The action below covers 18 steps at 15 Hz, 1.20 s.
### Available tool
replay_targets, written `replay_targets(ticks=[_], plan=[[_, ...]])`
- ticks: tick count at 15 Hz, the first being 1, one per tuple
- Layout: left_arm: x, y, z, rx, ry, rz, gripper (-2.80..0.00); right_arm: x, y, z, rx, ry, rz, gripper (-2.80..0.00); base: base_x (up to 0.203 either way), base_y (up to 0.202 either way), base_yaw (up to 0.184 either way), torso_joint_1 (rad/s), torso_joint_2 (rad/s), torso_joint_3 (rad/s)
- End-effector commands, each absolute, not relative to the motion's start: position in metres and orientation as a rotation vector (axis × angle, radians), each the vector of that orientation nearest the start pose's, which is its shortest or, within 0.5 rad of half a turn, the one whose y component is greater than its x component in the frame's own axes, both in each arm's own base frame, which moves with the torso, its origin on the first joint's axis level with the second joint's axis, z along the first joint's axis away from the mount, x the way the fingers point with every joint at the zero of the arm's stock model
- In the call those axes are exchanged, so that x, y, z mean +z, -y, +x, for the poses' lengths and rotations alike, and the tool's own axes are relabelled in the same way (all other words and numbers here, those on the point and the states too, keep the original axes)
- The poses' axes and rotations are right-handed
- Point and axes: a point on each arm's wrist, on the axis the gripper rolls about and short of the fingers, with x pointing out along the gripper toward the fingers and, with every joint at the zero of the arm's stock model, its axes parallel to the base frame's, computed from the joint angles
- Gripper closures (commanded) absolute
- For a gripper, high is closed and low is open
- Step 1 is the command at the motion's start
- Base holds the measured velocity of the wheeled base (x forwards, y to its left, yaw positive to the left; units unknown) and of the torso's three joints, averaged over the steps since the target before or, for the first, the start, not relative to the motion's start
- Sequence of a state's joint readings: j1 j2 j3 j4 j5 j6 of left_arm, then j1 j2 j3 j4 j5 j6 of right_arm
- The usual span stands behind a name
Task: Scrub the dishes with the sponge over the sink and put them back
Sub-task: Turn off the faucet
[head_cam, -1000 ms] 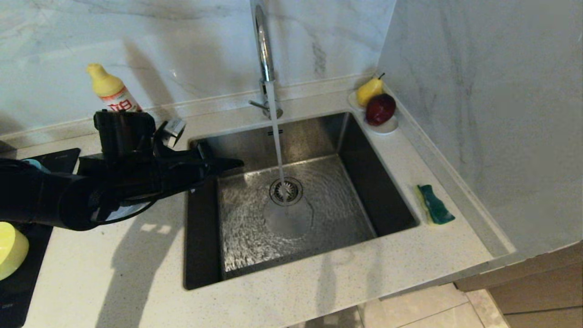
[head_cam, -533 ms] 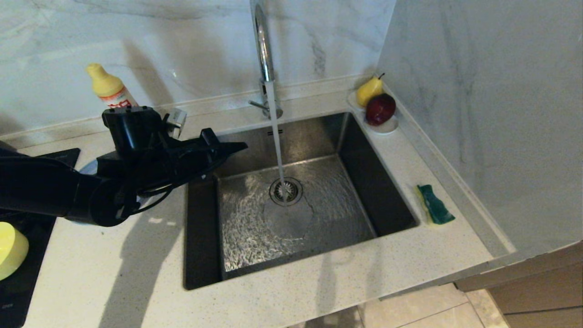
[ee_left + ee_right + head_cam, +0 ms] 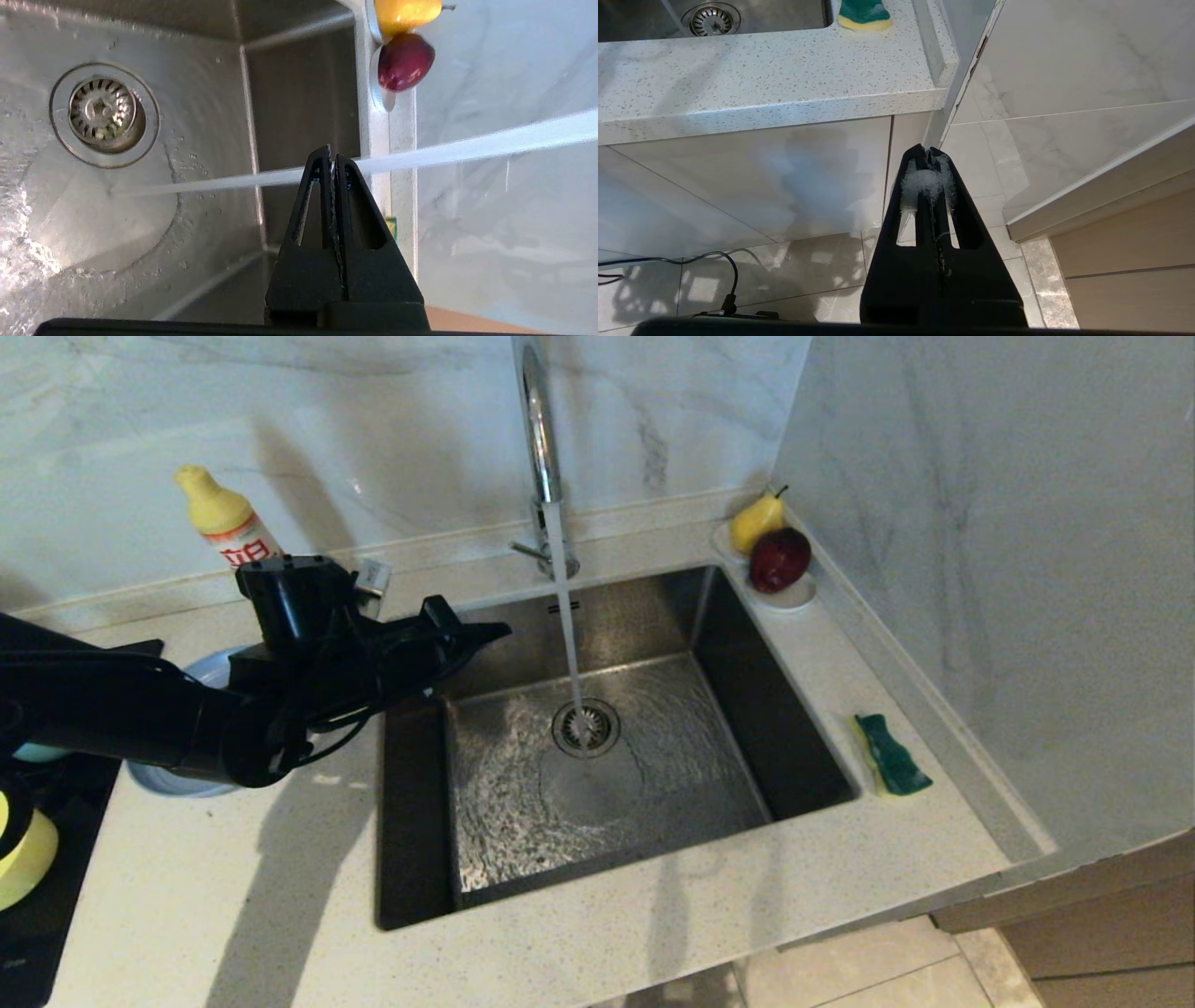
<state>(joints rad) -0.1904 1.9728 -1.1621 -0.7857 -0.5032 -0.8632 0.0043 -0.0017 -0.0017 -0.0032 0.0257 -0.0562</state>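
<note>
From the head view, the left gripper (image 3: 495, 633) reaches over the sink's (image 3: 607, 896) left edge, jaws pressed together and holding nothing. The sponge (image 3: 892, 754) lies on the counter (image 3: 280, 896) at about 3 o'clock from the sink, well apart from those jaws. The grey-blue plate (image 3: 177, 782) sits on the counter under the left arm; the yellow bowl (image 3: 26, 861) is at 8 o'clock.

In the left wrist view, the closed fingertips (image 3: 332, 161) hang above the basin, just in front of the water stream (image 3: 467, 148).

In the right wrist view, the right gripper (image 3: 929, 151) hangs below the counter edge, jaws together, foam on them. The sponge (image 3: 864, 13) lies at about 11 o'clock from it.
</note>
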Motion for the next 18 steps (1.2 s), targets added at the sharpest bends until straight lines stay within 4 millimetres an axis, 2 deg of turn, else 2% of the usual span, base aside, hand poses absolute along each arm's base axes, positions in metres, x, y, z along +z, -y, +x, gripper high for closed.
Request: replay_targets(ticks=[1,10,16,18], plan=[[0.204,0.085,0.384,-0.660,-0.290,-0.847,0.00,0.076,0.000,-0.023,0.030,0.009,-0.057,0.00,0.000,0.000,0.000,0.000,0.00,0.000],[0.206,0.088,0.392,-0.673,-0.272,-0.859,0.00,0.076,0.000,-0.023,0.030,0.009,-0.057,0.00,0.000,0.000,0.000,0.000,0.00,0.000],[0.218,0.094,0.403,-0.701,-0.230,-0.861,0.00,0.076,0.000,-0.023,0.030,0.007,-0.057,0.00,0.000,0.000,0.000,0.000,0.00,0.000],[0.212,0.096,0.411,-0.681,-0.231,-0.866,0.00,0.076,0.000,-0.023,0.030,0.007,-0.057,0.00,0.000,0.000,0.000,0.000,0.00,0.000]])
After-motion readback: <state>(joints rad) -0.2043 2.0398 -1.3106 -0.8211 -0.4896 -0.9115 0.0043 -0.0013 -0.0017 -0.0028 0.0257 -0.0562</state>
